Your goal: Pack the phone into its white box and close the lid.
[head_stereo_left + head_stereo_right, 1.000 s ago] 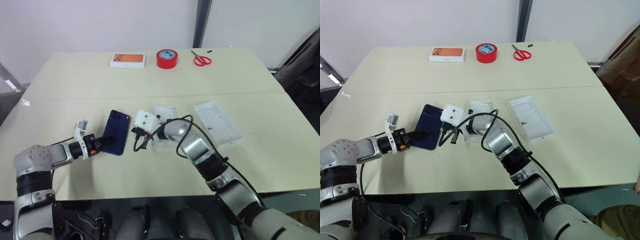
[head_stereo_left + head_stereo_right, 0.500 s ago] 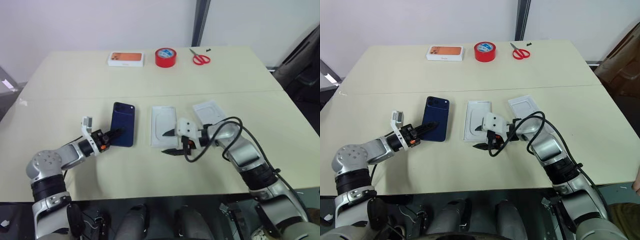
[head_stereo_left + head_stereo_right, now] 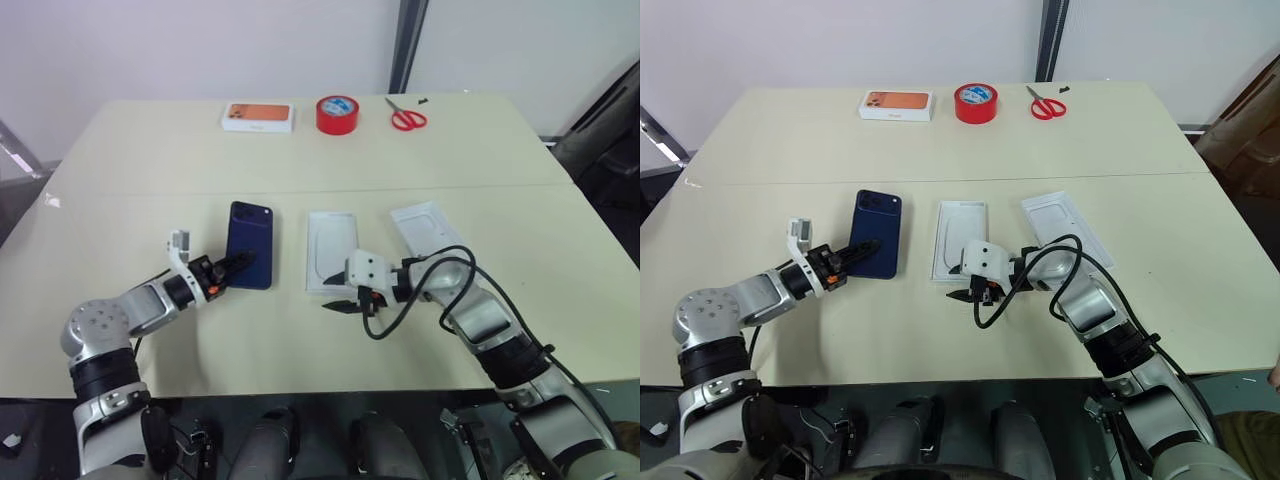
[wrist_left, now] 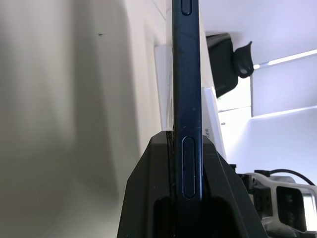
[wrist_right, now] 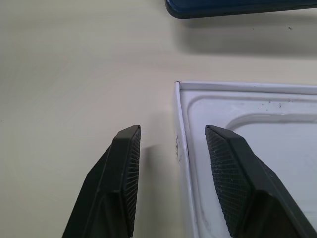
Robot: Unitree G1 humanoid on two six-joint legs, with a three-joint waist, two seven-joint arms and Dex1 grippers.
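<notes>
The left end effector (image 3: 232, 266) is clamped on the near end of the dark blue phone (image 3: 251, 258), which is held up above the bench (image 3: 300, 330) just left of a white tray with an oval recess (image 3: 332, 250). The right end effector (image 5: 173, 168) is open, its two fingers (image 5: 124, 163) straddling the tray's near corner rim without gripping it. Another flat white piece (image 3: 432, 228) lies to the tray's right.

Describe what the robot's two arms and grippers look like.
Both arms are silver-grey metal with black joint bands. The left gripper has black fingers, an orange ring and a white bracket. The right gripper has black cross-hatched pads, a white housing and a looping black cable.
</notes>
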